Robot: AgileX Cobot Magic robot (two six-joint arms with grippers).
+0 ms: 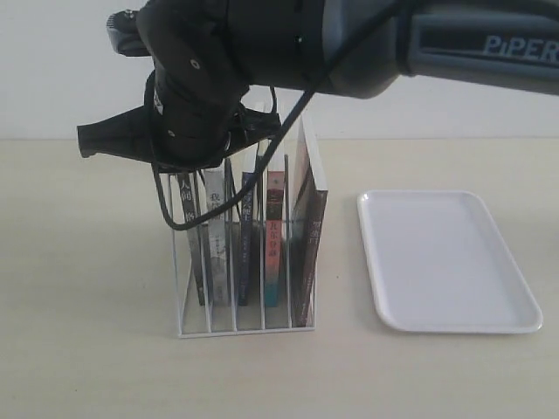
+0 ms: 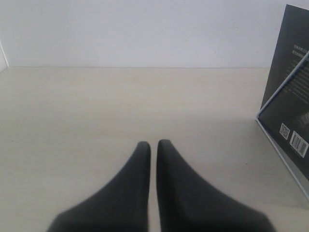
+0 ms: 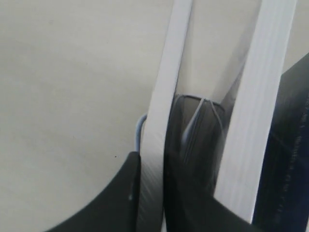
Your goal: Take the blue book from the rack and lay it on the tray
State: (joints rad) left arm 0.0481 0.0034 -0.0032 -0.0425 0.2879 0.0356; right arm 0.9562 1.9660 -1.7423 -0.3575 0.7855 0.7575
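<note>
The white wire rack [image 1: 183, 288] holds several upright books. The blue book [image 1: 247, 236] shows its dark blue spine in a middle slot, left of the book with the red-and-teal spine [image 1: 274, 236]. My right arm reaches across from the right, and its wrist hides the tops of the books. My right gripper [image 3: 153, 162] is shut on the leftmost book's thin white top edge [image 3: 161, 96], one finger on each side. The white tray [image 1: 454, 262] lies flat to the right of the rack. My left gripper [image 2: 153, 145] is shut on nothing, low over bare table.
A black-spined book [image 1: 188, 227] and a white-spined book [image 1: 216, 244] stand left of the blue one, and a thick black book [image 1: 307, 244] fills the rightmost slot. In the left wrist view a black back cover with a barcode [image 2: 289, 96] leans in the rack wire.
</note>
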